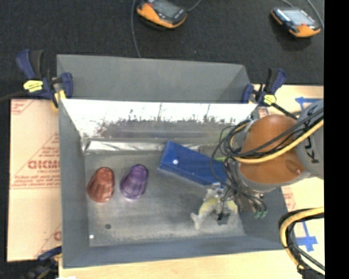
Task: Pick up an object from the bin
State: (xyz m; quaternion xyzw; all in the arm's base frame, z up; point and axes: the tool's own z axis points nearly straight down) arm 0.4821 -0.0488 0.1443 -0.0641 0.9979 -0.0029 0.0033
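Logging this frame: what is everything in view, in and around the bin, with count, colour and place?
bin: one, grey metal, middle of view
red cup: one, translucent red, left of bin floor
purple cup: one, translucent purple, beside the red cup, on its right
blue box: one, blue, flat, mid floor near the back wall
pale thing: one, whitish yellow, front right of floor
handheld devices: two, orange and black, beyond the bin, top of view
gripper: one, dark, at the pale thing
orange cover: one, on the wrist, ringed by cables

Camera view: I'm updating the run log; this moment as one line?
gripper: low, right end of bin | beside it: pale yellowish thing | blue box: behind | red cup, purple cup: left end
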